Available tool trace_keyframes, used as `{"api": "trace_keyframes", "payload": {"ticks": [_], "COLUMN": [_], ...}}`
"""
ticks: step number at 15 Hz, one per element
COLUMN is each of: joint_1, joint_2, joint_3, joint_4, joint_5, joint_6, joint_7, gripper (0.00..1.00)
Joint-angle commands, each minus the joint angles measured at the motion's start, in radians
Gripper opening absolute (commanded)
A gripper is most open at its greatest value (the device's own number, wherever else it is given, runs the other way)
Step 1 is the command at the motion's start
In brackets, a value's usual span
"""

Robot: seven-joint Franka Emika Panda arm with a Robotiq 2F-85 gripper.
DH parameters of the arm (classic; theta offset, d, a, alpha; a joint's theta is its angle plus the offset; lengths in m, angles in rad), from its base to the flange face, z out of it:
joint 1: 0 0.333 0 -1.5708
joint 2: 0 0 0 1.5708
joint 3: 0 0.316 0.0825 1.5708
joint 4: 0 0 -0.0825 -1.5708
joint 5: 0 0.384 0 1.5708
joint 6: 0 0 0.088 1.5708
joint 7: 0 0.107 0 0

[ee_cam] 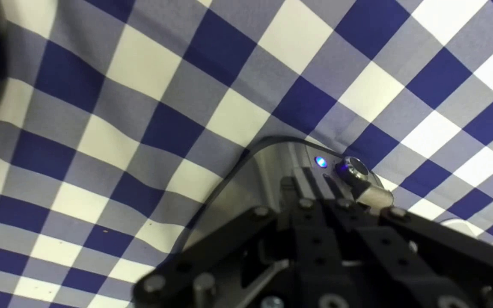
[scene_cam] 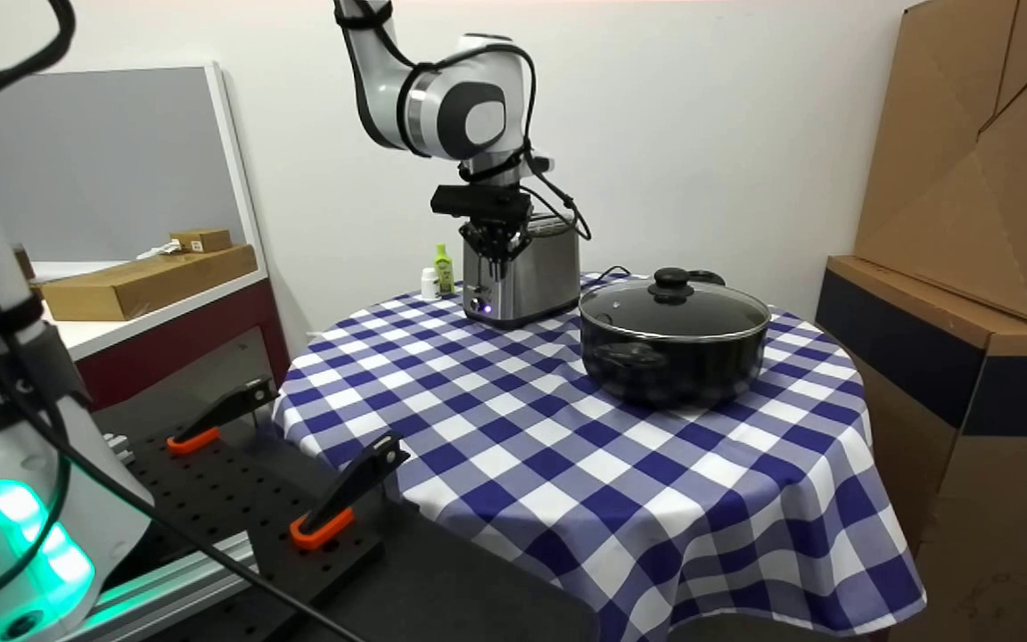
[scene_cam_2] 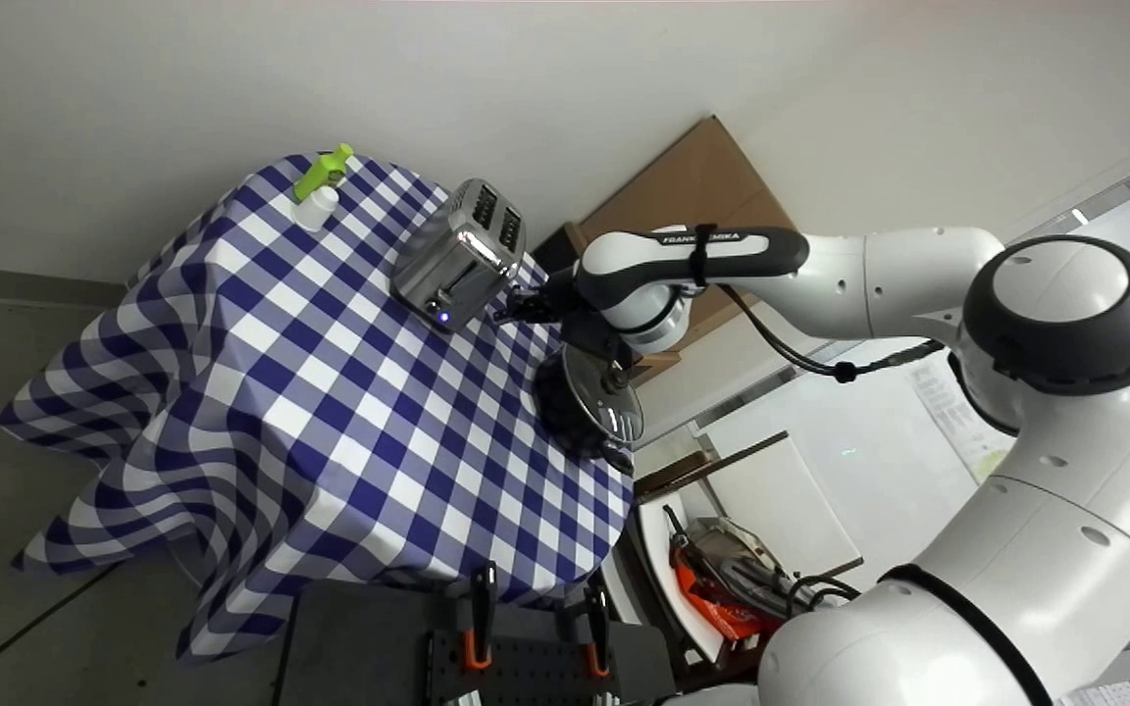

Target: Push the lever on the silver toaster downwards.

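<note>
In the wrist view the fingers are showing pressed together beside the lever, which is already down, so the push is probably requiring no further press. The silver toaster is standing on the table near the pot, its metal gleaming, a blue light glowing.

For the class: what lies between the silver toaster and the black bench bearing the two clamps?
Only checkered tablecloth: the stretch from the silver toaster to the black bench is otherwise bare, as both exterior views show.
</note>
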Motion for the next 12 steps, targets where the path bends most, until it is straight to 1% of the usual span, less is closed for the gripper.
{"api": "trace_keyframes", "payload": {"ticks": [1,2,3,4,5,6,7,8,9,10,12], "joint_1": [-0.163,-0.2,-0.214,-0.21,-0.189,-0.261,-0.263,-0.122,-0.1,-0.066,-0.014], "joint_2": [-0.204,-0.255,-0.314,-0.375,-0.436,-0.492,-0.55,-0.608,-0.655,-0.695,-0.764], "joint_3": [0.125,0.151,0.149,0.13,0.083,0.123,0.099,-0.07,-0.122,-0.182,-0.279], "joint_4": [-0.137,-0.157,-0.172,-0.185,-0.198,-0.217,-0.23,-0.237,-0.247,-0.255,-0.266], "joint_5": [0.17,0.24,0.309,0.381,0.434,0.406,0.411,0.416,0.367,0.318,0.203], "joint_6": [-0.108,-0.16,-0.236,-0.315,-0.4,-0.483,-0.558,-0.633,-0.695,-0.744,-0.808], "joint_7": [-0.091,-0.133,-0.172,-0.213,-0.248,-0.226,-0.238,-0.248,-0.227,-0.204,-0.169], "gripper": [0.0,0.0,0.0,0.05,0.27,0.29,0.31,0.39,0.45,0.53,0.66]}}
